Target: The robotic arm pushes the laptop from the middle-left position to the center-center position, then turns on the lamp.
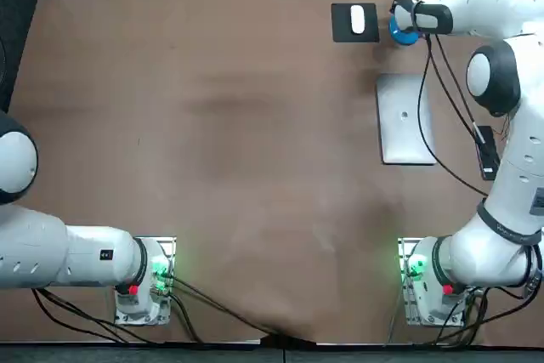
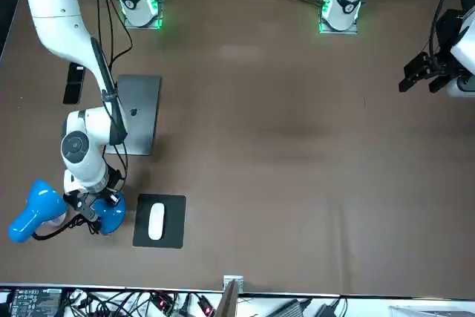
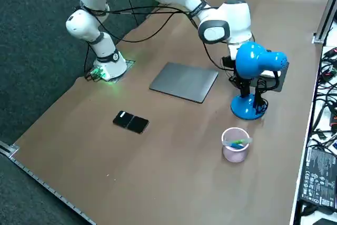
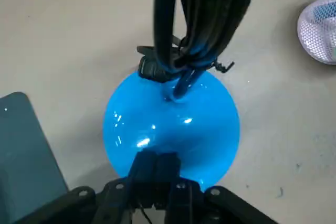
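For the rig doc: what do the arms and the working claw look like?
The left arm and right arm are glossy white with rounded links and dark joint rings. The right arm carries loose black cables; its mount glows green. Its black claw, over the lamp's blue base, has two stubby fingers.

Overhead, front, raised side; wrist close, right gripper [image 4: 155, 165] at lamp [image 4: 205, 129]

— Where's the laptop [image 1: 406, 118]?
— On the bench [image 1: 221, 167], in its right half, with the phone [image 1: 487, 152] near its right side.
— And beyond it?
— The lamp [image 1: 405, 31] stands at the far edge, with the right tool [image 4: 156, 156] directly over its base. The mouse [image 1: 358, 19] sits on its pad [image 1: 342, 31] just left of the lamp, and the cup [image 3: 235, 144] stands to the lamp's right.
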You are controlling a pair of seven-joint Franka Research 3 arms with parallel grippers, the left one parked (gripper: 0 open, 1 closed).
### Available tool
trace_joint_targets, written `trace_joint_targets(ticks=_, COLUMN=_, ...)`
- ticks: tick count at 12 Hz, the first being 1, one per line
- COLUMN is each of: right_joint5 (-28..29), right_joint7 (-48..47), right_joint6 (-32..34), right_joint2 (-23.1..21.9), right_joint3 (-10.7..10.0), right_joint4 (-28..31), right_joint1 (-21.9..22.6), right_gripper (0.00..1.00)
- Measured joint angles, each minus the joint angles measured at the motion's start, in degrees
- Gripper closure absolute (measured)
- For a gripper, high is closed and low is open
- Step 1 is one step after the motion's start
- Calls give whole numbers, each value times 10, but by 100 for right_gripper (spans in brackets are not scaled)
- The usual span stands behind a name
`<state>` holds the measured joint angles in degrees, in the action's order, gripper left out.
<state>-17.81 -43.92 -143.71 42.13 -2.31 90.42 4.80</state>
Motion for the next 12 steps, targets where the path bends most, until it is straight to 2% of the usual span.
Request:
trace_joint_targets(ticks=6, right_joint5=0, right_joint7=0, right_joint6=0, right_joint2=3, right_joint3=9, right_joint4=-11, right_joint1=3, right_gripper=98)
trace_joint_targets(ticks=12, right_joint5=0, right_joint7=0, right_joint6=74, right_joint2=-17, right_joint3=23, right_joint4=-28, right_joint1=30, right_gripper=98)
